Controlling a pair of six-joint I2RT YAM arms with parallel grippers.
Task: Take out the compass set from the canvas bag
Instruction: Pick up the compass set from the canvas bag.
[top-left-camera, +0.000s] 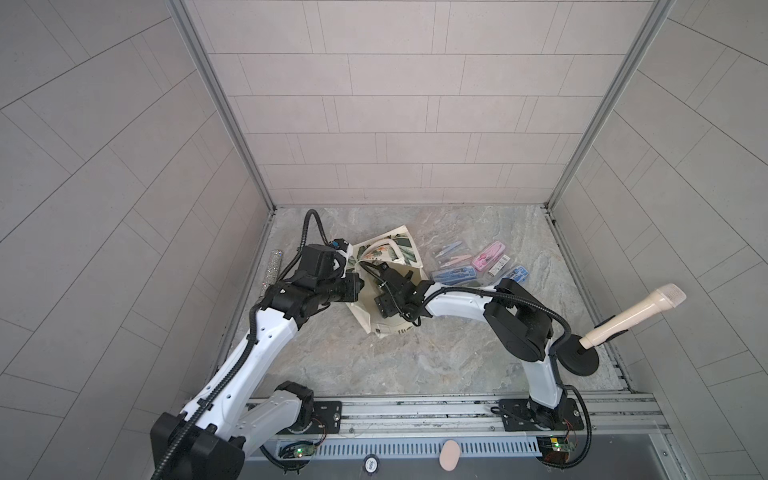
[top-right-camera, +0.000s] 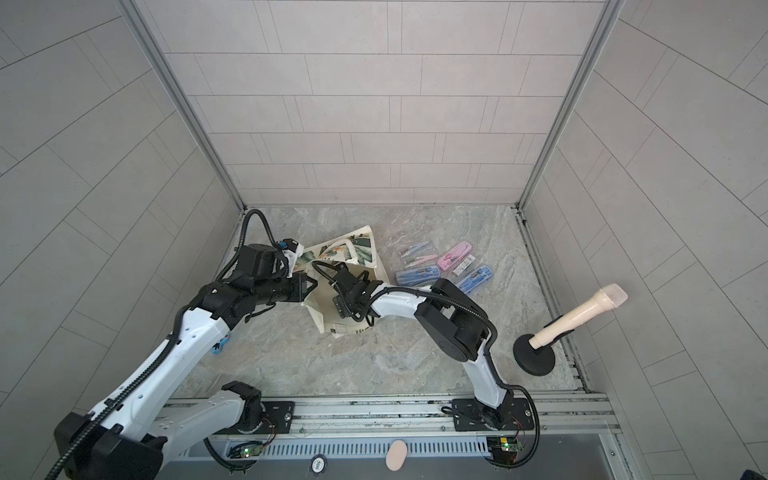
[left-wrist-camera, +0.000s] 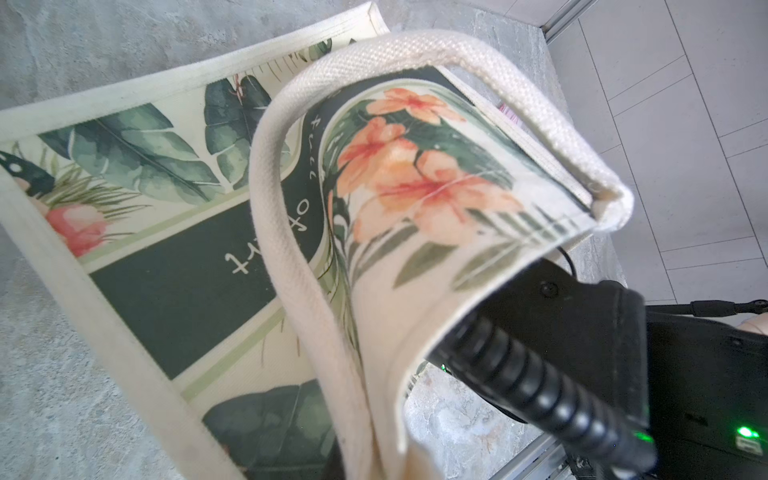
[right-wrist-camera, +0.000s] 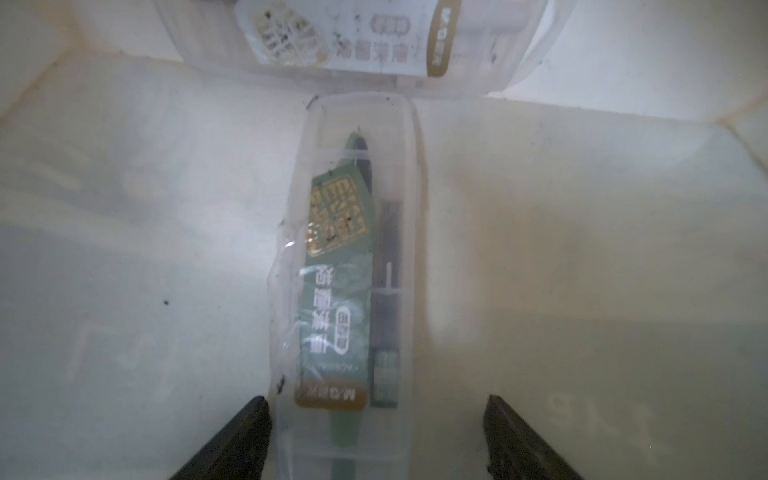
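The canvas bag (top-left-camera: 388, 249) (top-right-camera: 332, 251) lies on the marble table, cream with green leaves and orange flowers. My left gripper (top-left-camera: 360, 286) is shut on its upper rim and holds the mouth lifted; in the left wrist view the raised fabric (left-wrist-camera: 415, 232) and a loop handle (left-wrist-camera: 291, 249) cover the jaws. My right gripper (right-wrist-camera: 376, 438) is inside the bag, open. A compass set (right-wrist-camera: 353, 270) in a clear case with a green label lies lengthwise between its fingers (right-wrist-camera: 232, 440); one finger is at the case's side, the opposite one stands apart. A second clear case (right-wrist-camera: 353, 41) lies beyond it.
Several compass cases lie on the table right of the bag, among them a pink one (top-left-camera: 490, 257) and a blue one (top-left-camera: 453, 276). A beige microphone (top-left-camera: 631, 311) on a black round stand is at the right edge. A glittery stick (top-left-camera: 272, 270) lies by the left wall.
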